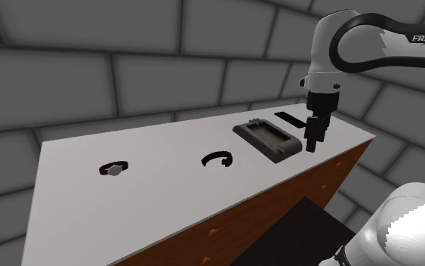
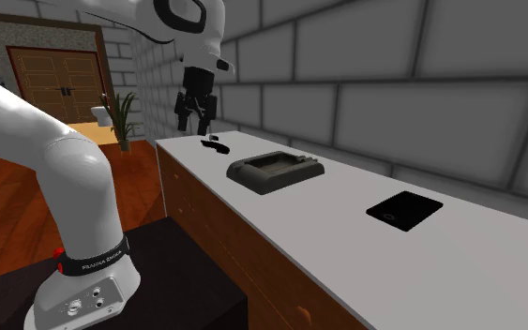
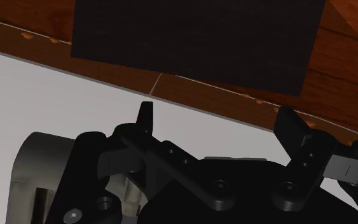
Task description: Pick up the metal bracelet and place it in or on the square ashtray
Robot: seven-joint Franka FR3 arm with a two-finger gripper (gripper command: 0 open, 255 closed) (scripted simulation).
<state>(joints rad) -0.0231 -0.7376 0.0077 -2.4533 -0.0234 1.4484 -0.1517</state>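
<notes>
Approach step, nothing held. The black two-finger gripper hovers at the edge of the white counter beside the dark grey square ashtray, fingers apart. The dark open-ring bracelet lies near the ashtray, on the shoulder view's left. Next, probably: move over the bracelet, descend, close.

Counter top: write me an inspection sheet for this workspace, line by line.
Surface: white counter top on a wooden cabinet; the items lie spread apart.
Job's things: black open bracelet lying on the counter, not held; dark grey ashtray beside it, nothing seen inside.
Clutter: dark red watch-like band; flat black slab.
Grippers: pincer open, holding nothing, raised above the counter.
Cables: nothing seen.
Surroundings: grey block walls; wooden door; potted plant; black stand under the arm.
</notes>
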